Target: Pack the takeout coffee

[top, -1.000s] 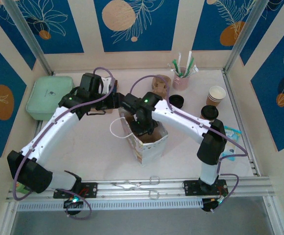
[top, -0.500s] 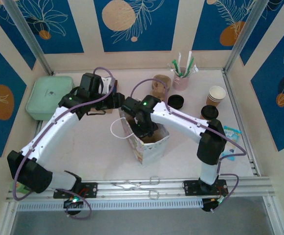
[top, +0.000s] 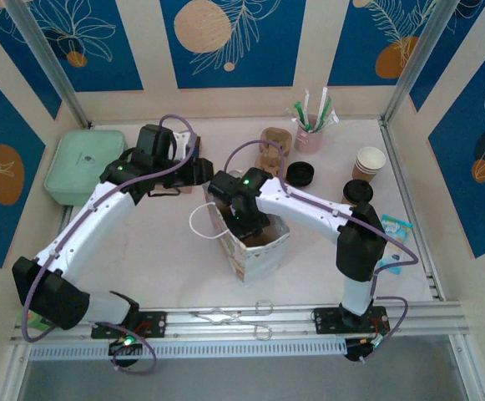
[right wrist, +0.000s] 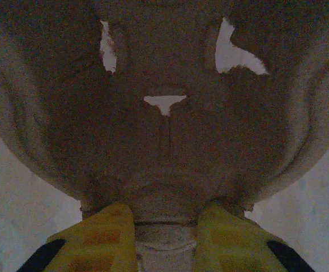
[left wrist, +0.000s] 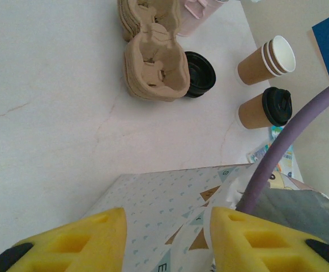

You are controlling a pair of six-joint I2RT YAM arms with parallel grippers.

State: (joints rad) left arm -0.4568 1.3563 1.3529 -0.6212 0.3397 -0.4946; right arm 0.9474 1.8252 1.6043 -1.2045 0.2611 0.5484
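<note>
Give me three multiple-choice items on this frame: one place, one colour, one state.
1. On the table, the lidded coffee cup stands: A far left; B right side, beside the cup stack; C near edge, centre.
2. The straw cup is: A pink; B blue; C black.
3. Right gripper jaws: A wide open, empty; B closed on the pulp carrier; C closed, empty.
Key: B, it stands by the stack; A, plainly pink from above; B, wrist view shows pulp pinched between them.
</note>
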